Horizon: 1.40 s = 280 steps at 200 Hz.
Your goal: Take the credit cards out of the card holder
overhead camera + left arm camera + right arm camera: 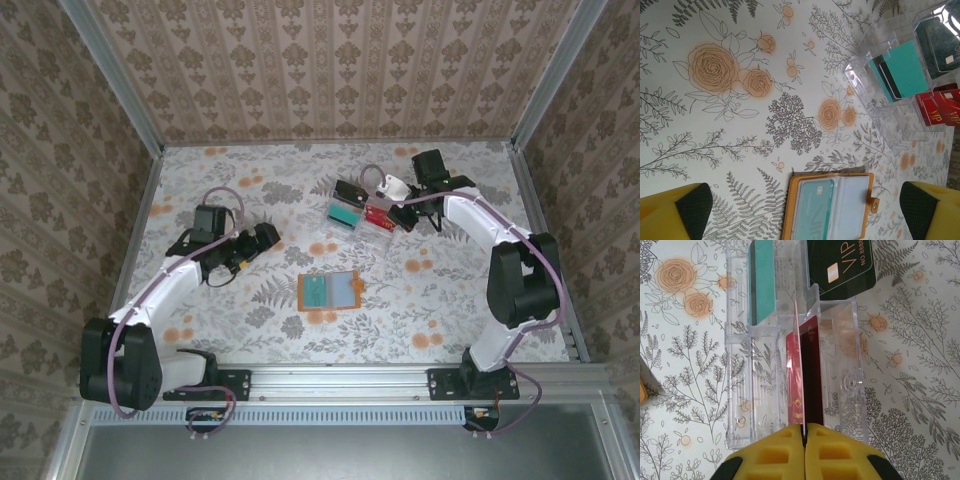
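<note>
We see the holder (328, 290) lying open and flat on the table (450, 290), orange cover down and clear pockets up. A teal card (812, 212) sits in its left pocket. The right pocket looks pale grey, and we cannot tell what it carries.

Beyond the holder, toward the far wall and slightly to its right, stands the tray (875, 105), well apart from it. The tray's corner nearest the holder has a second teal card (762, 280) standing on edge. Farther from the holder than that, a black card (842, 265) with a gold chip and pale lettering leans in its own compartment. To the right of the holder's line, in another compartment, a red card (810, 370) stands on edge. A second red card (793, 385) with gold markings is just beside it.

The right gripper (803, 429) reaches the tray from the side away from the holder. Its yellow jaws are pressed together on the upper edge of the red card, which shows as a thin line between them.

The left gripper (263, 238) hangs to the holder's left and a little beyond it, above bare table and touching nothing. Its jaws stand wide apart, and its wrist view looks down between the two dark-padded fingers (692, 207) onto the holder.
</note>
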Each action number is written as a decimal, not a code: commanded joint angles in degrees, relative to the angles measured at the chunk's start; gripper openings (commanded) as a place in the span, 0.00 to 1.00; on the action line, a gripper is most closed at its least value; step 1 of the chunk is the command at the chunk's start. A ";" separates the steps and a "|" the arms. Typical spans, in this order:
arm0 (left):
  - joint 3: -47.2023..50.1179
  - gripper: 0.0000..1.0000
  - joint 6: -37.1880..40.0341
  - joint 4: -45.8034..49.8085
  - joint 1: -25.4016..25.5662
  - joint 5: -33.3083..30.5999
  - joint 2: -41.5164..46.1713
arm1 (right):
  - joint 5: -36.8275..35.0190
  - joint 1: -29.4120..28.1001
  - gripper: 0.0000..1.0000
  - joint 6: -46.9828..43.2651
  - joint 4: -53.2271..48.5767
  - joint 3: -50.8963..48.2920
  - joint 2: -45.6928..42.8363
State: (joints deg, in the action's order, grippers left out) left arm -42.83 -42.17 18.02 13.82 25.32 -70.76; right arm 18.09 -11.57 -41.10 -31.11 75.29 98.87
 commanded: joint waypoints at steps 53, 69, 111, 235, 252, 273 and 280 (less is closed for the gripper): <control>0.82 1.00 1.09 0.85 -0.38 1.75 1.86 | 0.52 -0.23 0.28 0.90 2.52 0.43 -2.10; 0.88 1.00 0.96 0.80 -0.38 1.92 2.11 | 1.06 -0.20 0.29 2.27 3.43 -0.08 -3.69; 1.76 1.00 0.60 0.83 -0.28 1.79 3.40 | -1.44 -0.39 0.32 14.75 7.59 -1.27 -10.05; 1.79 0.97 -1.62 4.07 6.81 -5.49 3.73 | -6.09 -17.61 0.49 73.53 10.39 -12.12 -19.70; 1.75 0.94 -1.97 4.87 8.59 -6.43 2.86 | -3.95 -21.07 0.49 78.33 11.56 -13.08 -14.69; 2.09 0.89 -3.06 4.60 11.07 -7.21 1.65 | 0.78 -24.95 0.48 83.08 13.86 -13.14 -9.18; 2.21 0.87 -3.47 4.28 11.88 -7.22 1.16 | 2.49 -25.93 0.48 84.71 15.95 -13.67 -7.58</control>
State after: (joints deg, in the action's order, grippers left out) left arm -41.19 -43.86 21.37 23.27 19.94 -67.96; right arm 12.78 -33.41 32.14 -19.66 63.02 85.91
